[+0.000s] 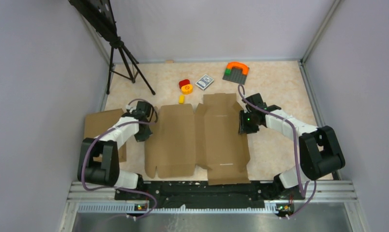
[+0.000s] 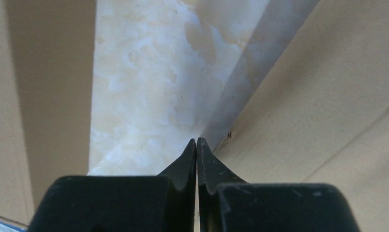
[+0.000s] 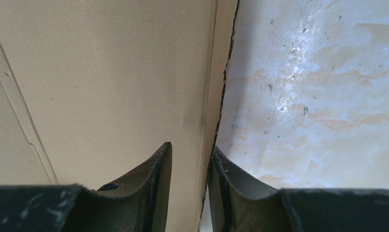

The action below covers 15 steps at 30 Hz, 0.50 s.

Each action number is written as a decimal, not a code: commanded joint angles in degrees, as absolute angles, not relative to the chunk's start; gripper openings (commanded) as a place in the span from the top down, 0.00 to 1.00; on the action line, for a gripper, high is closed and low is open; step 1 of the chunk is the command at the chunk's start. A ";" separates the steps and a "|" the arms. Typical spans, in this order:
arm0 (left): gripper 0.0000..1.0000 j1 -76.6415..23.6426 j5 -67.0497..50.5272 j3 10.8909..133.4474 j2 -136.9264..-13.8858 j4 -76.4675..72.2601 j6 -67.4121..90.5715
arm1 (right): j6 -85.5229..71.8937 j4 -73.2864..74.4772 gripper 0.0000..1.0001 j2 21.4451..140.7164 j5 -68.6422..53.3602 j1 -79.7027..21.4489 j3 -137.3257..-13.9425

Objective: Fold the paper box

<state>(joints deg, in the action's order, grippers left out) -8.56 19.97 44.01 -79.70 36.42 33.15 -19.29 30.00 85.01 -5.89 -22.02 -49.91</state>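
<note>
Pale marbled worktop [image 1: 279, 92] enclosed by plain grey walls, shown from above and from both wrists. We mark the paper box [image 1: 197, 137] as a flat, die-cut brown sheet lying unfolded in the centre of the overhead frame, with its flaps and tabs spread out and its lower edge near the arms' mounting rail [image 1: 207, 189]. The left claw [image 1: 144, 131] sits at the left-hand edge of the sheet. In the left wrist view we see its fingers [image 2: 185, 162] pressed together tip to tip, with nothing visible between them. Their tips lie just beside the cardboard edge, which runs diagonally through the right of that frame and casts a band of shadow on the worktop. The right claw [image 1: 244, 124] sits at the opposite, right-hand edge of the sheet. In the right wrist view its fingers [image 3: 158, 164] stand a little apart and straddle that edge, one over cardboard and the other over bare worktop; we cannot tell whether they clamp the sheet. A second brown box [image 1: 98, 124] lies at centre left of the overhead frame, beside the left arm and apart from the sheet. Across the upper part of that frame we note a black tripod [image 1: 127, 63] at upper left, a red and orange piece [image 1: 185, 86], a small yellow piece [image 1: 181, 99], a small patterned card pack [image 1: 204, 81], and a grey plate [image 1: 235, 77] carrying an orange arch [image 1: 238, 64].
</note>
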 commanded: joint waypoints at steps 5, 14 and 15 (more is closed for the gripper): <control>1.00 -8.89 9.65 44.99 -87.02 32.91 32.19 | -19.33 29.30 0.69 84.93 -6.80 -23.50 -50.10; 1.00 -11.22 2.78 45.40 -85.37 32.30 31.41 | -19.20 29.40 0.69 84.88 -7.56 -24.05 -50.51; 1.00 -11.92 2.95 45.58 -85.30 32.53 31.64 | -19.12 29.40 0.68 85.02 -7.68 -24.22 -50.66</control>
